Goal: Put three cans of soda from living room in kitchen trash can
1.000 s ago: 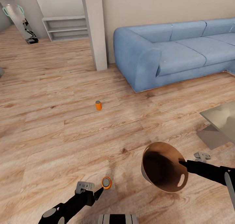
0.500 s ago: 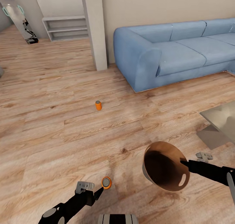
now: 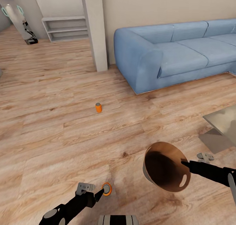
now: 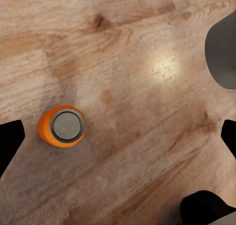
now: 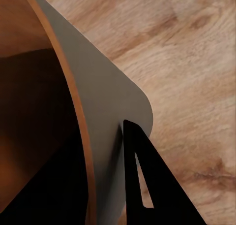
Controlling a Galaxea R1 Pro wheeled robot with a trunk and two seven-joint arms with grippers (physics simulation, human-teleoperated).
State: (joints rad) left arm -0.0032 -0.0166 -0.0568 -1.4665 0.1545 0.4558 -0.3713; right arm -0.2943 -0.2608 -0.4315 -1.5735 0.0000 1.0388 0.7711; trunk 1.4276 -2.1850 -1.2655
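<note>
An orange can of soda (image 3: pixel 106 189) stands upright on the wood floor just past my left gripper (image 3: pixel 98 192). In the left wrist view this can (image 4: pixel 61 126) sits on the floor below the wide-open left gripper (image 4: pixel 118 141), close to one finger. A second orange can of soda (image 3: pixel 98 107) stands farther out on the floor. My right gripper (image 3: pixel 184 164) is shut on the rim of the coppery brown tash can (image 3: pixel 165 166), held tilted above the floor. The right wrist view has a dark finger (image 5: pixel 145 185) pinching the tash can's wall (image 5: pixel 108 112).
A light-blue sofa (image 3: pixel 170 54) fills the back right of the living room. The corner of a grey coffee table (image 3: pixel 224 120) juts in at the right. A square pillar (image 3: pixel 95 28) and a low white shelf (image 3: pixel 65 28) stand at the back.
The whole view has crept forward a little, so the near orange can sits lower and closer to my left gripper. The right gripper still holds the tash can the same way.
</note>
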